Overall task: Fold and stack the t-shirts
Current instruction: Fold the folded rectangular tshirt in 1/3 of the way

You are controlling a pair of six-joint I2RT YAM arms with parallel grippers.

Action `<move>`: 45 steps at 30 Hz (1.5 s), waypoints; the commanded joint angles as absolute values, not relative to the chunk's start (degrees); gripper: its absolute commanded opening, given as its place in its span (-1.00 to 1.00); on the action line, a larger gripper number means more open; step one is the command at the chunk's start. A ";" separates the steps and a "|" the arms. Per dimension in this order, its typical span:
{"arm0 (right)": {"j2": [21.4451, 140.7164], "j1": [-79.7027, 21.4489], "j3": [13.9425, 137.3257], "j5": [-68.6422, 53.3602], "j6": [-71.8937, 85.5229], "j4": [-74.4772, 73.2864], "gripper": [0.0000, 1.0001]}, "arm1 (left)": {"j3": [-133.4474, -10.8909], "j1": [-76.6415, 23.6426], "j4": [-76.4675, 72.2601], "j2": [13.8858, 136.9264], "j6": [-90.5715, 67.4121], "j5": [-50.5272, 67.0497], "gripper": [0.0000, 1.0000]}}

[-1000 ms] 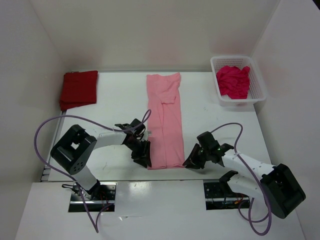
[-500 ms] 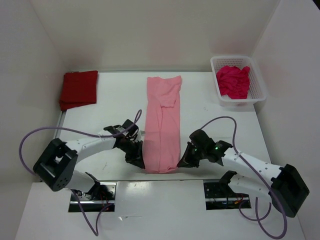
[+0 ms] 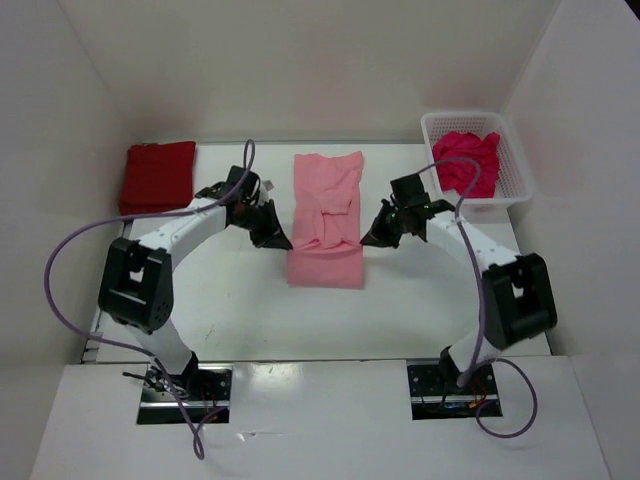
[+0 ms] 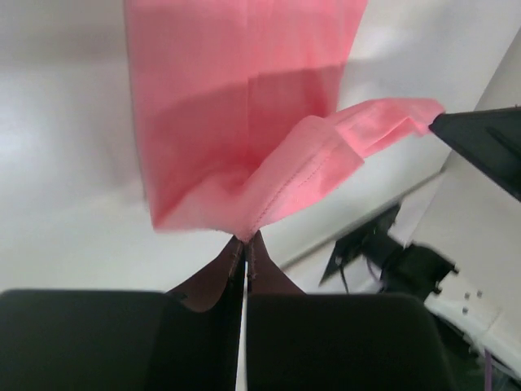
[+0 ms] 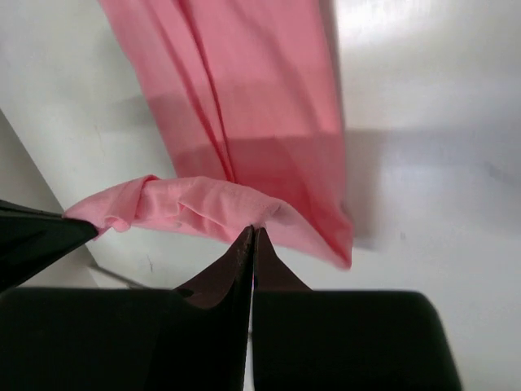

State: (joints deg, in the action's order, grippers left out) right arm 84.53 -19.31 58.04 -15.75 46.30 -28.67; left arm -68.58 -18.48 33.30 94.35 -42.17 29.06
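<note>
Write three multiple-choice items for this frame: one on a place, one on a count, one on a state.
1. Where is the crimson-magenta t-shirt?
A. in the white lattice basket
B. folded at far left
C. spread out in the middle

2. How many t-shirts are in view?
A. one
B. two
C. three

3. The left gripper and right gripper are:
A. both open
B. both shut on the light pink t-shirt
C. one open, one shut

Answers:
1 A: it lies crumpled inside the basket at far right.
2 C: the dark red t-shirt lies folded at far left, the pink one is in the middle, and the crimson-magenta one is in the basket.
3 B: each wrist view shows the fingertips pinched together on the pink cloth's edge.
</note>
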 commanded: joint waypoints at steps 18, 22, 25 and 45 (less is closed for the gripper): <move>112.60 -12.48 84.29 -12.57 34.37 -23.30 -0.79 | -96.08 -14.15 21.20 119.03 -41.30 25.05 -0.49; 108.74 -12.48 84.29 -12.48 33.84 -24.52 -0.20 | -92.66 -14.15 20.65 112.08 -41.31 24.52 -0.11; 104.87 -13.54 82.19 -11.95 33.22 -25.13 -0.03 | -86.07 -14.15 18.55 105.05 -41.31 23.82 -0.11; 118.30 -24.26 83.43 -16.00 34.28 -18.90 -0.98 | -60.91 -21.71 13.09 106.52 -45.53 23.30 -0.24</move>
